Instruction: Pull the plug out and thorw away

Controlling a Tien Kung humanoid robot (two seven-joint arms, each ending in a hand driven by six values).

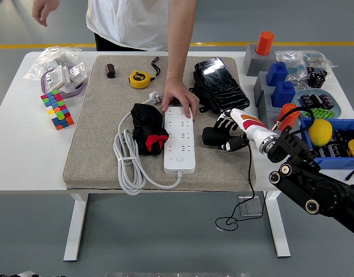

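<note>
A white power strip (180,138) lies on the grey mat (102,133), its coiled white cable (126,161) to the left. My right hand (222,136) is shut on a black plug (212,137), holding it just right of the strip and clear of the sockets. A thin black cord (247,184) trails from the plug over the table's front edge. A person's hand (178,97) presses on the strip's far end. My left hand does not show.
A black and red glove (147,130) lies against the strip's left side. A black case (220,83), yellow tape measure (140,78) and colour cube (57,108) sit nearby. A blue bin (332,158) with a yellow ball stands right.
</note>
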